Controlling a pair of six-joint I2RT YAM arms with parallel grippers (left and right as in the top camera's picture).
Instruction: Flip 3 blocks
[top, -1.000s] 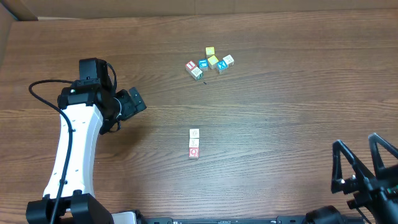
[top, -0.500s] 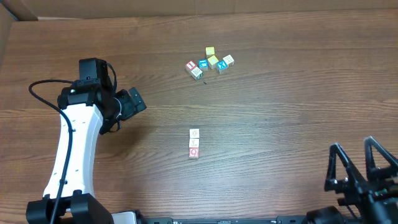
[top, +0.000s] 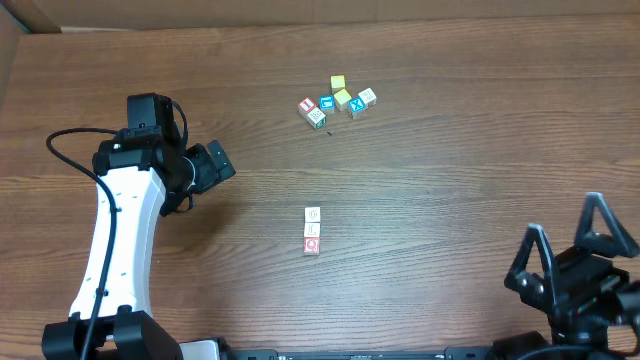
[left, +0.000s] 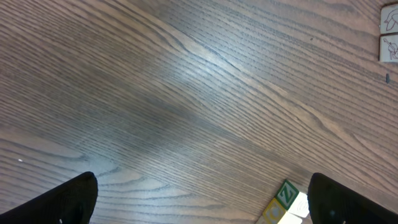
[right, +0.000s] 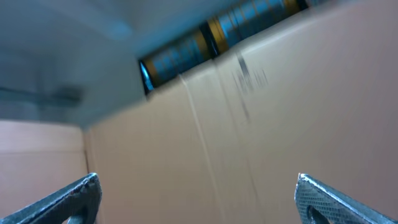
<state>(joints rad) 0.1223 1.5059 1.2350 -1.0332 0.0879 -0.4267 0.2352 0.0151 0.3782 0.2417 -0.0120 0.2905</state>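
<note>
Blocks (top: 312, 229): three in a short column, mid-table (nearest one red-faced), untouched.
Spare cubes (top: 337, 100): cluster well beyond them.
Left gripper (left: 208, 200): jaws wide, empty, well left of the column.
Right gripper (top: 565, 235): wide, empty, at the near right corner.

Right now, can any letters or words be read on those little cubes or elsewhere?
"X": on the blue cube in the far cluster.
"Z", probably: green, on a cube in the left wrist view.
The row of three blocks: marks too small to read.
The cardboard print, right wrist view: blurred.
</note>
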